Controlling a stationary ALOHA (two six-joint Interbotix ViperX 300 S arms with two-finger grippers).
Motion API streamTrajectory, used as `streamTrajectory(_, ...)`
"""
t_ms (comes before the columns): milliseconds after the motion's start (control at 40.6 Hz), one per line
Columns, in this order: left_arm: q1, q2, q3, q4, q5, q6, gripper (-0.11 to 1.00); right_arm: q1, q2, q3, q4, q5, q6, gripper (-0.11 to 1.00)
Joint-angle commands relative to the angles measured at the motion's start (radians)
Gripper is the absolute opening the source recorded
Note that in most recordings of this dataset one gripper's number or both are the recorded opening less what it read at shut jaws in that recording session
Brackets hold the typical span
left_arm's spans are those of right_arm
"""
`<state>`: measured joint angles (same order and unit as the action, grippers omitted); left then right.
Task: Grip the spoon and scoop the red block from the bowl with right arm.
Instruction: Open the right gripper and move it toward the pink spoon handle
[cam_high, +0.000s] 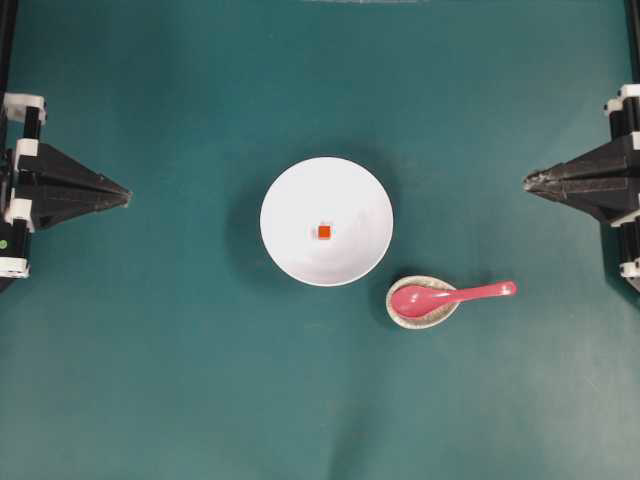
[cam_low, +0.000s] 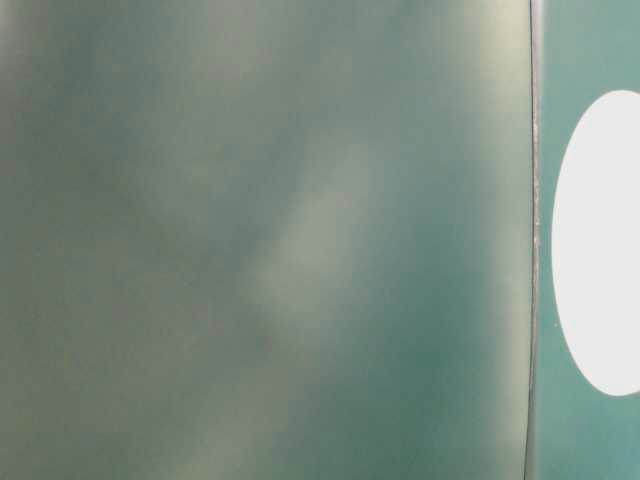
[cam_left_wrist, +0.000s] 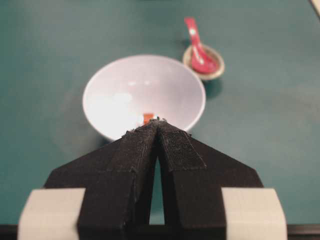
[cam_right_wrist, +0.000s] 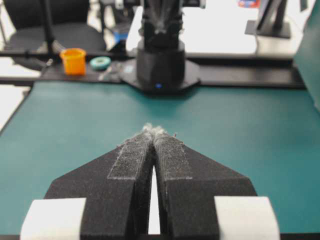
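Observation:
The white bowl (cam_high: 300, 200) stands at the table's middle with the tiny red block (cam_high: 324, 231) on its bottom. The pink-red spoon (cam_high: 450, 295) lies right of it, scoop resting in a small speckled dish (cam_high: 423, 319), handle pointing right. My right gripper (cam_high: 527, 181) hovers at the right edge, shut and empty, well apart from the spoon. At the left edge my left gripper (cam_high: 128, 193) is shut too. The left wrist view shows that gripper (cam_left_wrist: 158, 120) aimed at the bowl (cam_left_wrist: 125, 85), with the block (cam_left_wrist: 148, 118) and spoon (cam_left_wrist: 198, 47) beyond. The right gripper (cam_right_wrist: 152, 130) faces bare mat.
A teal mat (cam_high: 150, 380) covers the table. The right wrist view shows the opposite arm's base (cam_right_wrist: 161, 65), an orange cup (cam_right_wrist: 73, 61) and a tape roll (cam_right_wrist: 100, 62) beyond the far edge. The table-level view is blurred, with a white oval (cam_low: 600, 240) at its right.

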<state>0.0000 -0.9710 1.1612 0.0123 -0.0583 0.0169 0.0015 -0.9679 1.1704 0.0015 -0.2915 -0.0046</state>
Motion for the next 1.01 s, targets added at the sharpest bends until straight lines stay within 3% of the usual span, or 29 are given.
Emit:
streamTrajectory(0, -0.002, 0.005, -0.028, 0.003, 0.006, -0.002, 0.0, 0.003, 0.002, -0.028, 0.002, -0.014, 0.005, 0.0)
streamTrajectory(394, 0.005, 0.006, -0.026, 0.003, 0.051, -0.002, 0.0, 0.009, 0.0, -0.028, 0.002, -0.015, 0.015, 0.01)
streamTrajectory(641, 0.006, 0.009, -0.026, 0.003, 0.052, -0.002, 0.0, 0.015, 0.015, -0.021, 0.018, -0.011, 0.017, 0.39)
streamTrajectory(814, 0.006, 0.009, -0.026, 0.003, 0.072, -0.002, 0.0, 0.018, 0.04, -0.015, 0.061, 0.002, 0.031, 0.43)
streamTrajectory(986, 0.006, 0.008, -0.026, 0.003, 0.089, -0.002, 0.0, 0.034, 0.071, -0.008, 0.067, 0.008, 0.06, 0.49)
